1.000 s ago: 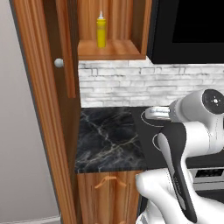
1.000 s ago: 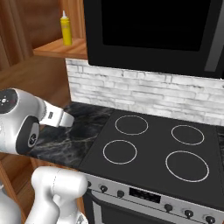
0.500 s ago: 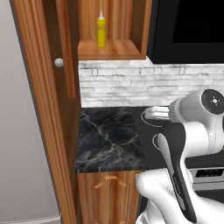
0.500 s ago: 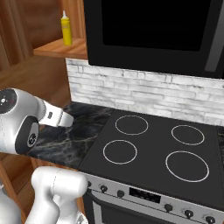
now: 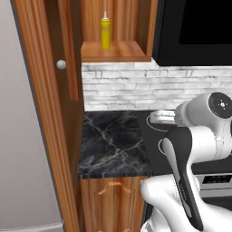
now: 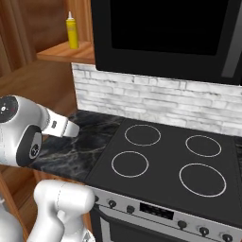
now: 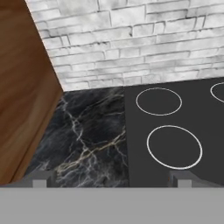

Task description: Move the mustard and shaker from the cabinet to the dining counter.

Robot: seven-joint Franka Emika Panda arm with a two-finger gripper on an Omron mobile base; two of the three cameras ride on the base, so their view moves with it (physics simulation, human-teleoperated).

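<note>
While the jaws stand wide apart, black marble counter [image 7: 87, 140] meets stove rings [image 7: 174, 146] below white brick [image 7: 131, 43].

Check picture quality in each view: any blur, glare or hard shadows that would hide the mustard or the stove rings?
Left base view: even, flat light, the mustard sharp on the cabinet shelf, no glare. Right base view: slightly soft; stove rings crisp, the black panel above shows a faint sheen only. Hand view: brick wall mildly blurred, no cast shadows on the marble counter.
</note>
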